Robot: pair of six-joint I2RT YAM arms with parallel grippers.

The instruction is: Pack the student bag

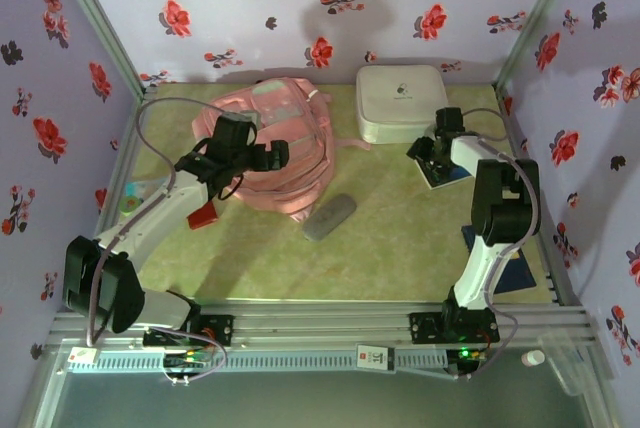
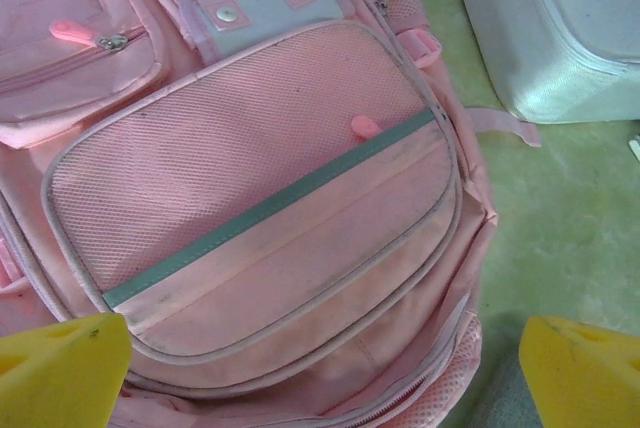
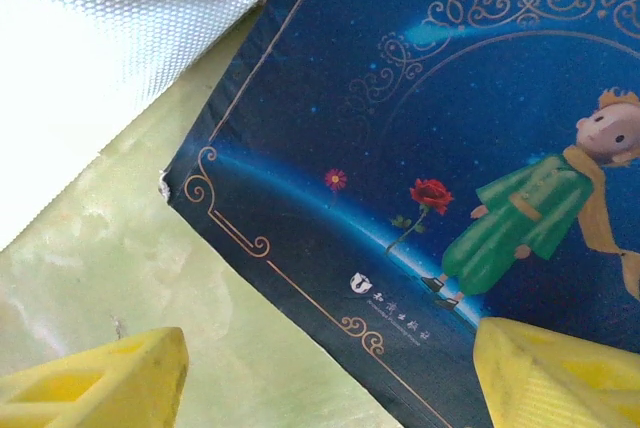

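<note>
One student bag (pink), one white case, one pouch

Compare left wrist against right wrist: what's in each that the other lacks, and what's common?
Left wrist, not right wrist: the student bag, its mesh front pocket with a grey-green stripe and pink zip pull. Right wrist, not left wrist: a dark blue book with a boy in green and a red rose on the cover. Both: the white case, the green table, and an open yellow-fingered gripper: left gripper over the bag, right gripper over the book's corner.
</note>
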